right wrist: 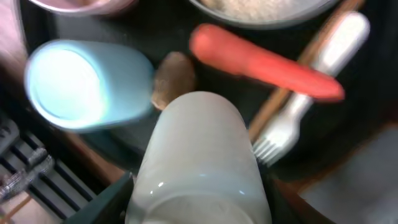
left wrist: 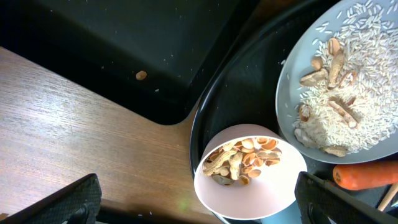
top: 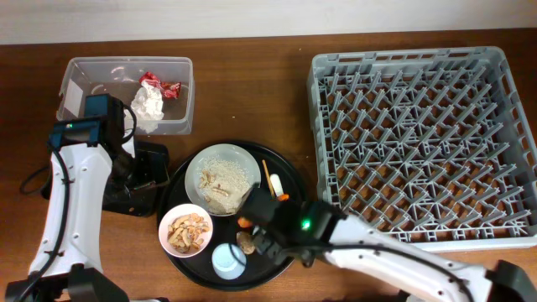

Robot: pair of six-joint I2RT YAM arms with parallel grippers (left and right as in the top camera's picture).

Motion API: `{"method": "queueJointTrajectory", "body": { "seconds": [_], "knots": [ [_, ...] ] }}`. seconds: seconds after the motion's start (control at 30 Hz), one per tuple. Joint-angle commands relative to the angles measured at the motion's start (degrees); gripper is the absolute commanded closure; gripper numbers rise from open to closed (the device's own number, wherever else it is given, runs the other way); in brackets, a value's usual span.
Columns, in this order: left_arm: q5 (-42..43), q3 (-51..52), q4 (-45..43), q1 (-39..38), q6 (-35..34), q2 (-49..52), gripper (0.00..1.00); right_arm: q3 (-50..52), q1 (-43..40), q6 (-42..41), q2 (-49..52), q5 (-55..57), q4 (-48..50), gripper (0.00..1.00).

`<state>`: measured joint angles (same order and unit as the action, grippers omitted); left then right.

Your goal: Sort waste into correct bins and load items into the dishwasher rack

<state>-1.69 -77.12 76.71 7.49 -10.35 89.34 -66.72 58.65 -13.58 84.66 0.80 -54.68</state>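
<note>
My right gripper (right wrist: 199, 208) is shut on the white cup (right wrist: 199, 149) just above the round black tray (top: 289, 172). Below it lie the light blue cup (right wrist: 81, 84), a small brown lump (right wrist: 174, 78), the orange carrot (right wrist: 261, 62), the white fork (right wrist: 311, 93) and a chopstick (right wrist: 273, 106). My left gripper (left wrist: 199, 208) is open and empty, hovering near the pink bowl (left wrist: 249, 186) of beige scraps. The pale plate (left wrist: 373, 37) holds rice and scraps. The grey dishwasher rack (top: 419, 143) stands on the right with nothing in it.
The clear tub (top: 88, 75) at the back left holds a crumpled napkin (top: 148, 105) and a red wrapper (top: 159, 84). The shallow black tray (left wrist: 124, 50) lies under the left arm with one small crumb (left wrist: 141, 75) in it. Bare wood shows at the front left.
</note>
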Motion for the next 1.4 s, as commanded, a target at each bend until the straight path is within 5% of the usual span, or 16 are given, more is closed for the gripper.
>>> {"method": "queueJointTrajectory", "body": {
  "seconds": [0.0, 0.2, 0.37, 0.47, 0.93, 0.97, 1.03, 1.07, 1.23, 1.37],
  "knots": [
    [0.5, 0.5, -0.2, 0.1, -0.7, -1.1, 0.01, -9.9, -9.6, -0.4, -2.6, 1.7, -5.9, 0.68],
    [0.5, 0.5, -0.2, 0.1, -0.7, -1.1, 0.01, -20.6, -41.9, -0.2, -2.6, 6.2, -12.0, 0.69],
    [0.5, 0.5, -0.2, 0.1, -0.7, -1.1, 0.01, -20.6, -84.5, -0.3, -2.5, 6.3, -7.6, 0.69],
    [0.5, 0.5, -0.1, 0.1, -0.7, -1.1, 0.01, -20.6, -95.8, -0.5, 1.2, 6.2, -6.0, 0.7],
    [0.5, 0.5, -0.9, 0.1, -0.7, -1.1, 0.01, -20.3, -97.4, -0.5, 17.9, 8.2, -0.4, 0.72],
    [0.5, 0.5, -0.9, 0.1, -0.7, -1.1, 0.01, -20.3, -97.4, -0.5, 17.9, 8.3, -0.3, 0.65],
    [0.5, 0.5, -0.9, 0.1, -0.7, -1.1, 0.01, -20.3, -97.4, -0.5, 17.9, 6.6, -0.1, 0.12],
    [0.5, 0.5, -0.9, 0.1, -0.7, -1.1, 0.01, -20.8, -97.4, -0.4, 17.6, 1.3, 0.1, 0.04],
    [0.5, 0.5, -0.9, 0.1, -0.7, -1.1, 0.01, -26.3, -92.4, 3.5, 9.7, -8.8, -4.5, 0.02],
    [0.5, 0.5, -1.0, 0.1, -0.7, -1.1, 0.01, -26.2, -72.0, 13.0, 2.4, -12.6, -15.6, 0.02]
  ]
}}
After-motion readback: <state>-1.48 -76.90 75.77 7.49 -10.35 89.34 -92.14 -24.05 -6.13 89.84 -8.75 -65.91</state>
